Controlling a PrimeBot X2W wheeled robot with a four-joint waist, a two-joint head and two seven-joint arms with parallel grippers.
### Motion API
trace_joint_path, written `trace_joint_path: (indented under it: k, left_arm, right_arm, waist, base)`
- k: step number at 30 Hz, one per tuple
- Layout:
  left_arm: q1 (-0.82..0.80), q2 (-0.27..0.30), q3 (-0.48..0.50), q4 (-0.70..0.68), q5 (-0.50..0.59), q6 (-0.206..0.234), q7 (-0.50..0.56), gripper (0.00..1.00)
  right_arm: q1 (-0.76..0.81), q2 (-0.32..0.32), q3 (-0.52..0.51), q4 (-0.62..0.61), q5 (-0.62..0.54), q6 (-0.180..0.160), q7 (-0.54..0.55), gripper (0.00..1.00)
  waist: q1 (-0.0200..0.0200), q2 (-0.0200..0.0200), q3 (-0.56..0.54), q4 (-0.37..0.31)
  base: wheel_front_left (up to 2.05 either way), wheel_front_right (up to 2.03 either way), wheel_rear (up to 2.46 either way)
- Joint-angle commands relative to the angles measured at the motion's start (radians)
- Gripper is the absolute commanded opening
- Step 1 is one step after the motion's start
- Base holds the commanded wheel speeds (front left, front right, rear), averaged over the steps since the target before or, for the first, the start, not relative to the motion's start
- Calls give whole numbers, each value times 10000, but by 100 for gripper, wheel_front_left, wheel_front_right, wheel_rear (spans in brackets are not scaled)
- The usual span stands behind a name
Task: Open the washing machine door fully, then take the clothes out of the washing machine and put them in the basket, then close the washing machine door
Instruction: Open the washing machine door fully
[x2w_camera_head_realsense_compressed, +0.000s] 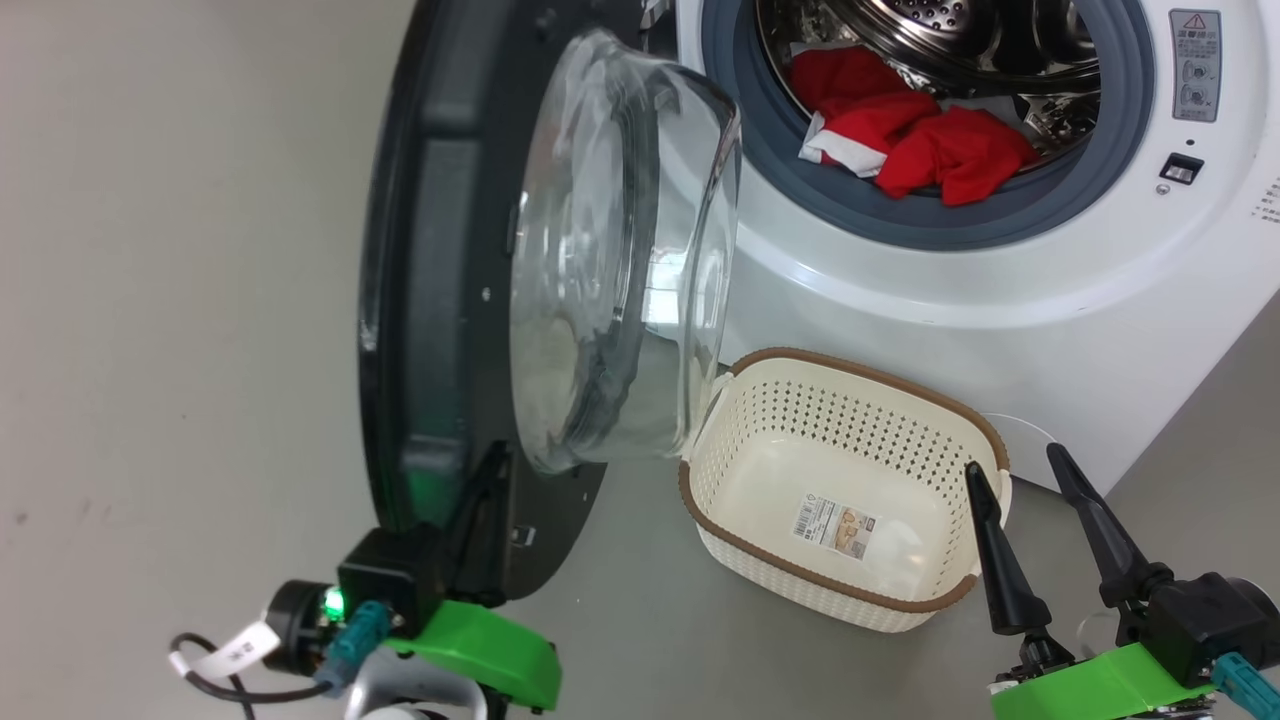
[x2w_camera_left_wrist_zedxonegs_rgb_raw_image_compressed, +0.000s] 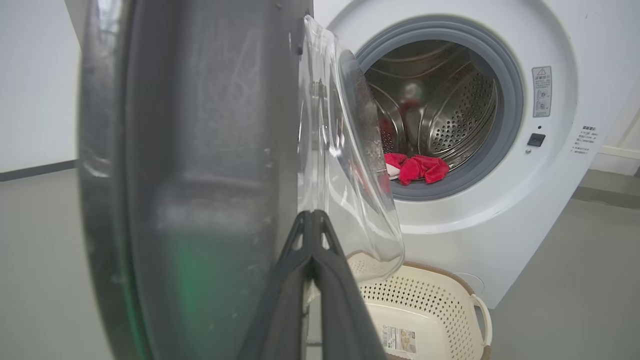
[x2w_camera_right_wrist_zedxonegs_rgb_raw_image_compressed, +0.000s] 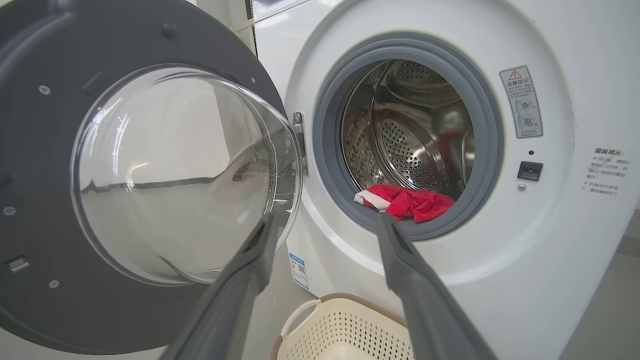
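Observation:
The washing machine (x2w_camera_head_realsense_compressed: 950, 330) stands at the upper right with its door (x2w_camera_head_realsense_compressed: 430, 300) swung out, black rim edge-on and the glass bowl bulging right. Red clothes (x2w_camera_head_realsense_compressed: 900, 130) with a white band lie at the drum's front lip, seen too as the clothes (x2w_camera_right_wrist_zedxonegs_rgb_raw_image_compressed: 407, 200). The cream basket (x2w_camera_head_realsense_compressed: 850, 375) sits on the floor below the opening, with nothing in it. My left gripper (x2w_camera_head_realsense_compressed: 495, 455) is shut, its tips (x2w_camera_left_wrist_zedxonegs_rgb_raw_image_compressed: 312, 215) resting against the door's inner face near the bottom edge. My right gripper (x2w_camera_head_realsense_compressed: 1015, 470) stands open above the basket's right rim, fingers pointing at the drum (x2w_camera_right_wrist_zedxonegs_rgb_raw_image_compressed: 325, 225).
Grey floor spreads to the left of the door. A black cable with a white tag (x2w_camera_head_realsense_compressed: 235, 650) hangs by my left wrist. A blue label (x2w_camera_right_wrist_zedxonegs_rgb_raw_image_compressed: 299, 270) sits low on the machine's front, and the door latch slot (x2w_camera_right_wrist_zedxonegs_rgb_raw_image_compressed: 530, 170) is right of the opening.

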Motion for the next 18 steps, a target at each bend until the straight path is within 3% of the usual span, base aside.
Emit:
trace_joint_path:
  k: [1,9,18]
  left_arm:
    - [-147,336,642,-140,-103,237,-126,0]
    - [-241,594,1346,472,-287,564,-573,0]
    - [-643,588,2068,1409,-796,415,-1205,0]
  right_arm:
    - [-338,-47,298,-233,-59,63,-63,100]
    - [-332,-47,419,-213,-217,63,-63,100]
    - [-355,-47,607,-159,-297,63,-63,100]
  waist:
    - [0,0,13,1]
    - [0,0,121,-20]
    - [0,0,166,-66]
  base:
    - [0,0,0]
    - [0,0,0]
    - [0,0,0]
